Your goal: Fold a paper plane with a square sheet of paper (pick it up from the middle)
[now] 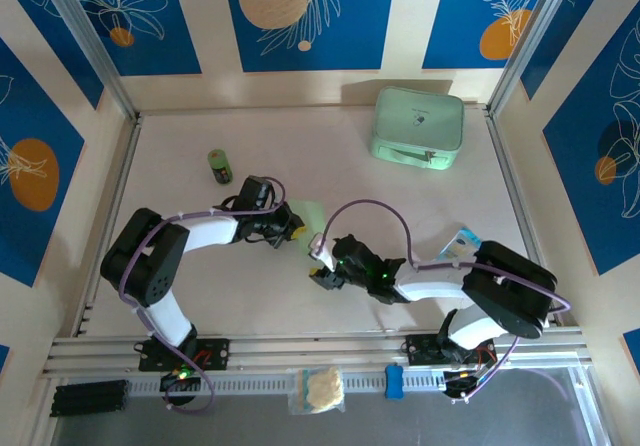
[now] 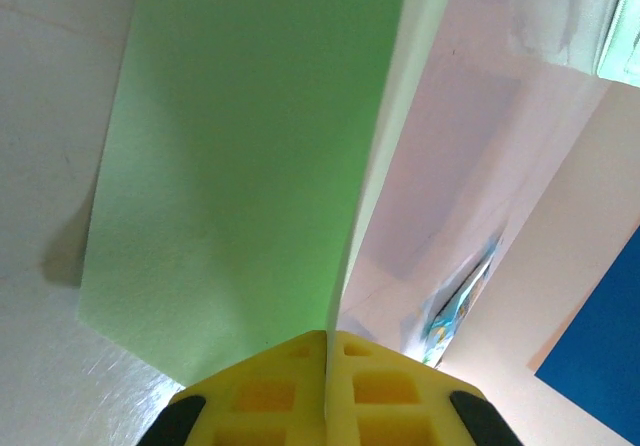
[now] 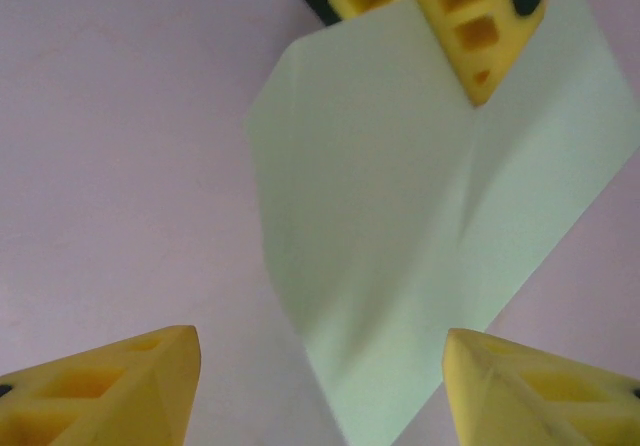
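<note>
I saw the left gripper (image 2: 327,371) clenched on the square sheet of paper (image 2: 250,166), pinching it at a centre crease, with the two halves splayed in a V over the middle of the table (image 1: 400,206). The right gripper (image 3: 320,338) was released, fingers (image 3: 120,386) spread wide, facing the sheet's near edge; I couldn't tell if it touched. The mint-green case (image 1: 418,126) sat well apart at the far right and the small green bottle (image 1: 220,166) at the far left.

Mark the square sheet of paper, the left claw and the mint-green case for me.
square sheet of paper (image 3: 370,226), right wrist view, flat area left of the crease.
left claw (image 2: 327,344), left wrist view, between its shut fingertips.
mint-green case (image 1: 418,126), top external view, middle of lid.
</note>
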